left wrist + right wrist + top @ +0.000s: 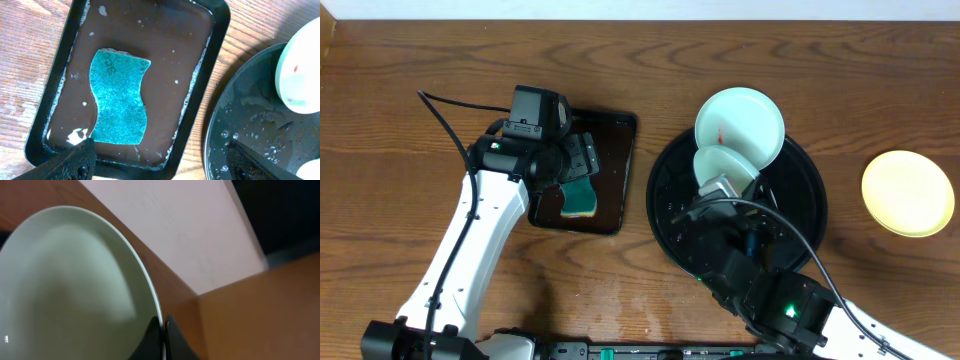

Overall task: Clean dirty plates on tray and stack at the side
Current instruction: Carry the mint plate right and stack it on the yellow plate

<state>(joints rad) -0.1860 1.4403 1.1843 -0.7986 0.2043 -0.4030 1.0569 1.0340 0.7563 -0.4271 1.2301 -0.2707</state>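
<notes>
Overhead and wrist views of the two-arm plate-cleaning rig. The left end effector [162,164] hangs over the rectangular tray [220,40], its fingers spread wide and gripping nothing; a teal sponge [119,97] lies flat in the shallow liquid inside. The right end effector [162,335] is pinched closed on the rim of the held plate [75,290], a pale mint plate tilted above the round tray [665,200]. The smeared plate [740,120], white with a small red mark, sits at that tray's far edge, overlapping the rim. The yellow plate [908,193] lies on the counter [420,60], right of the round tray and apart from it.
</notes>
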